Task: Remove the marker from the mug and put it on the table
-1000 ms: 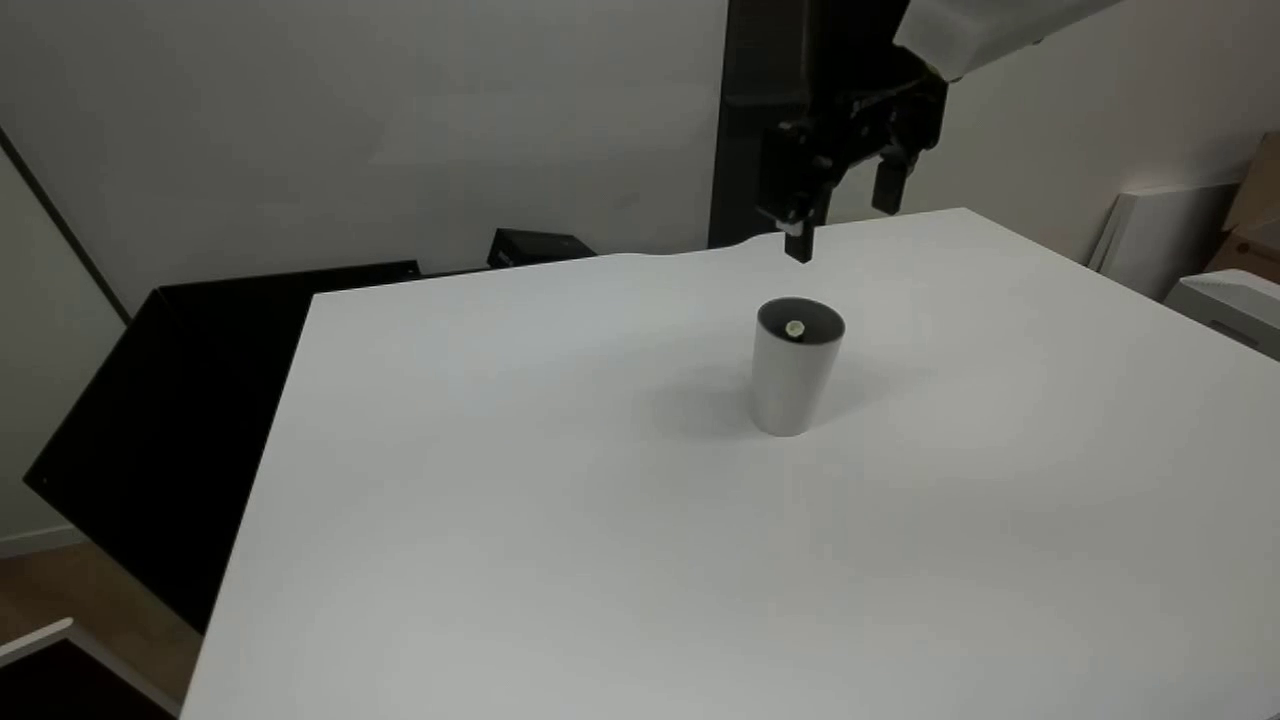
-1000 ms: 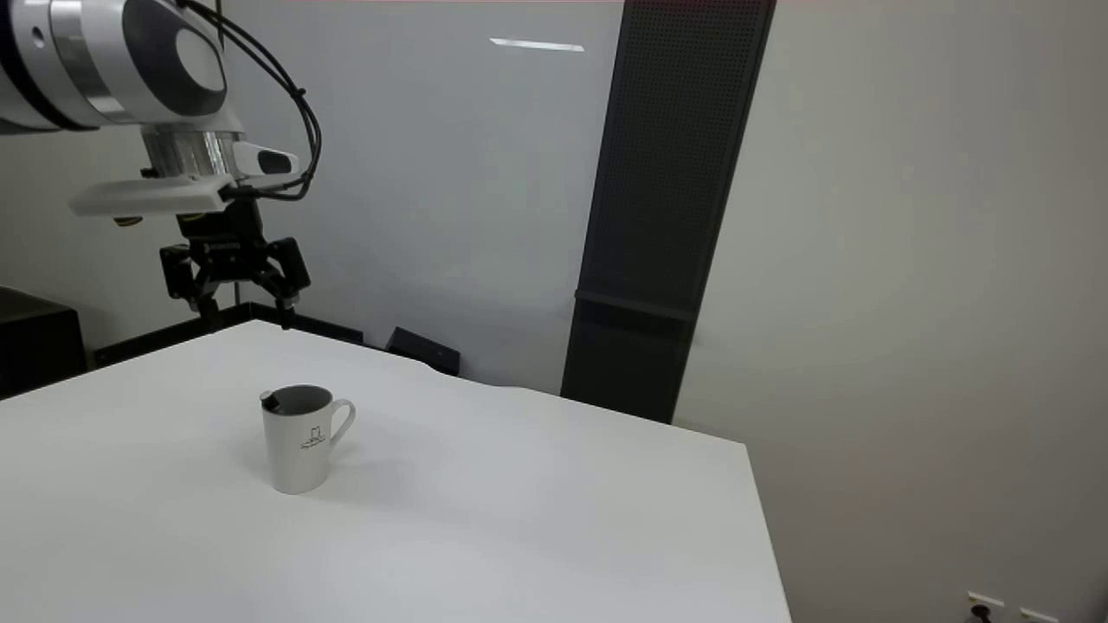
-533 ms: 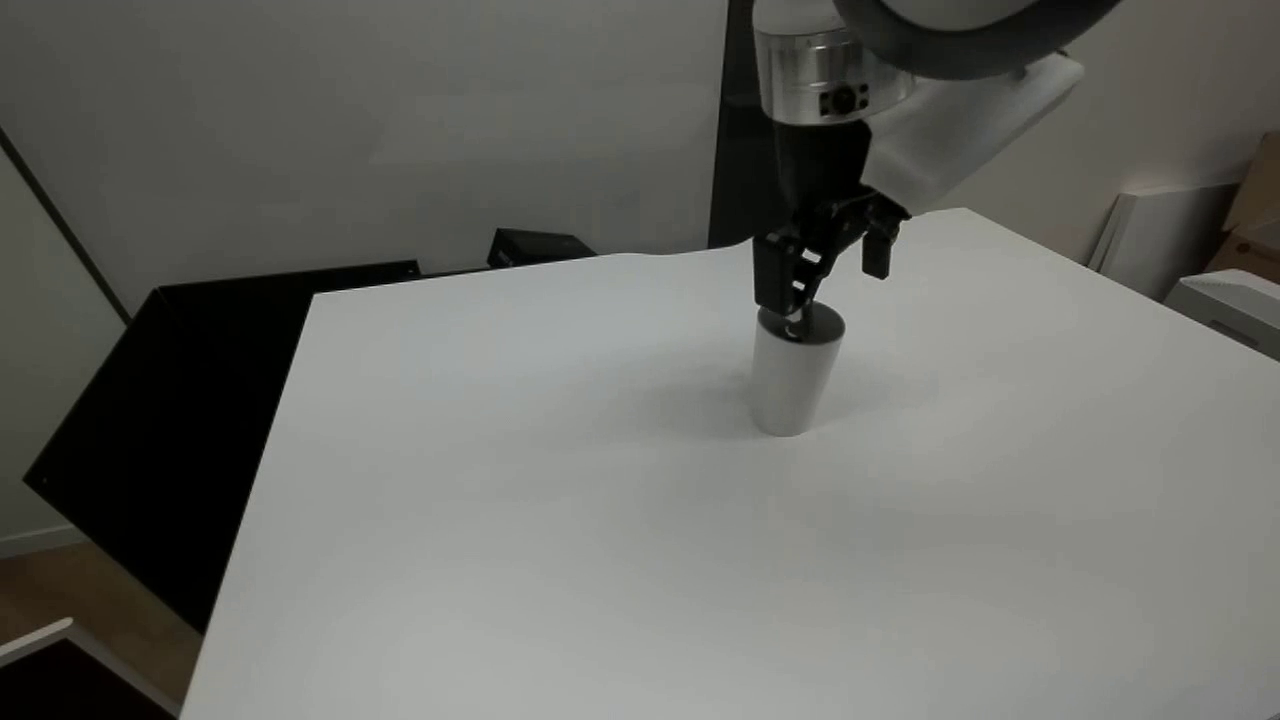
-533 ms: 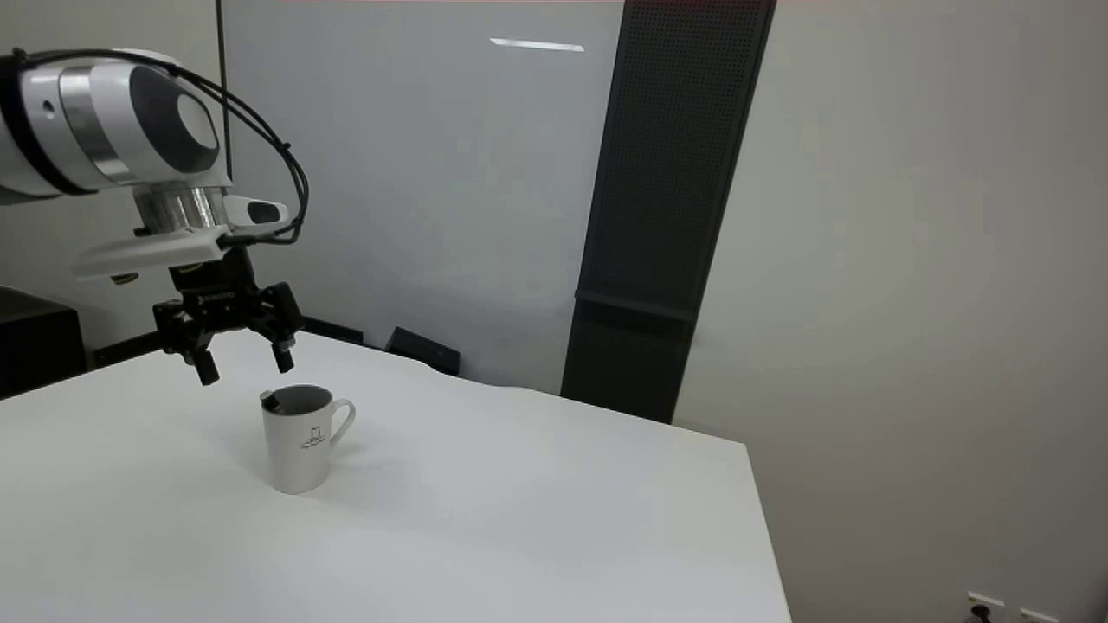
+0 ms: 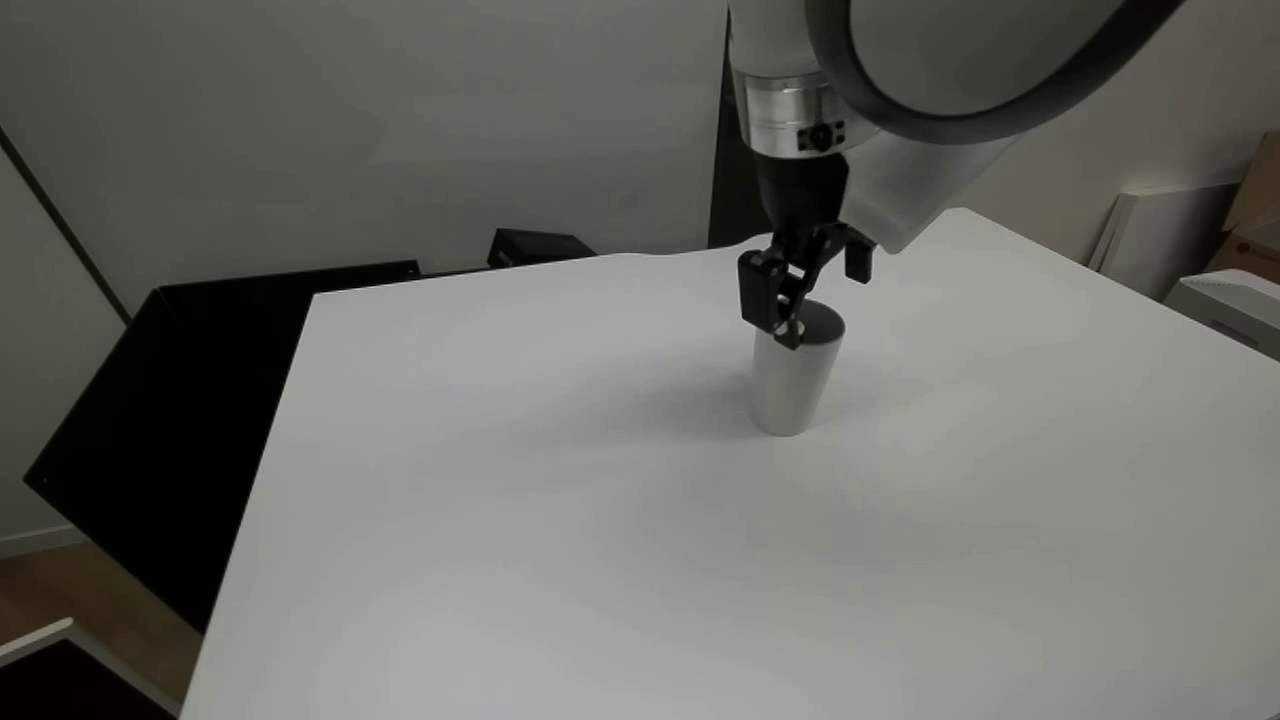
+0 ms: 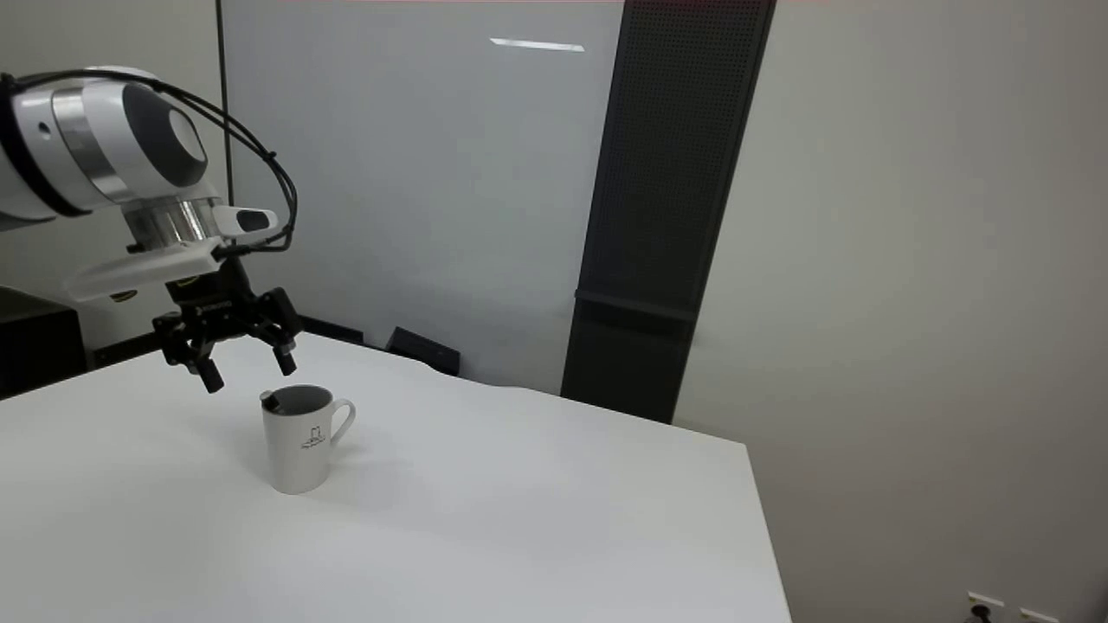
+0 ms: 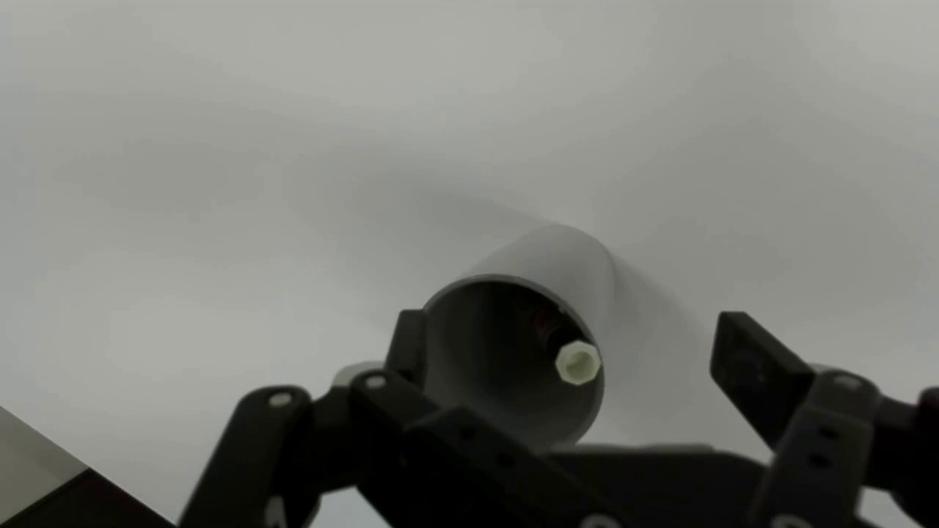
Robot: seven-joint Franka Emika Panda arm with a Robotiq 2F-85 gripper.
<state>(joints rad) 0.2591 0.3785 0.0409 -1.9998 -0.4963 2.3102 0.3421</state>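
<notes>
The light-grey mug [image 5: 795,390] stands upright on the white table [image 5: 480,520]. In an exterior view the mug [image 6: 296,454] shows a handle and a small dark print. The marker [image 6: 270,401] leans inside it, its end at the rim. In the wrist view the marker's pale end [image 7: 578,364] rests by the right rim of the mug [image 7: 572,257], with a dark, reddish part below. My gripper [image 7: 576,345] is open and empty, the mug's mouth showing between its fingers. In both exterior views the gripper [image 5: 824,303] [image 6: 249,370] is just above the mug, tilted.
A small black box [image 5: 540,247] sits behind the table's far edge. A black panel [image 5: 230,400] stands beside the table. White boards [image 5: 1165,235] and a pale box [image 5: 1230,305] are beyond the right edge. A table edge [image 7: 88,468] shows in the wrist view.
My gripper has come down from well above the mug to just over it, then shifted slightly and tilted. It stays open. The mug and marker have not moved.
</notes>
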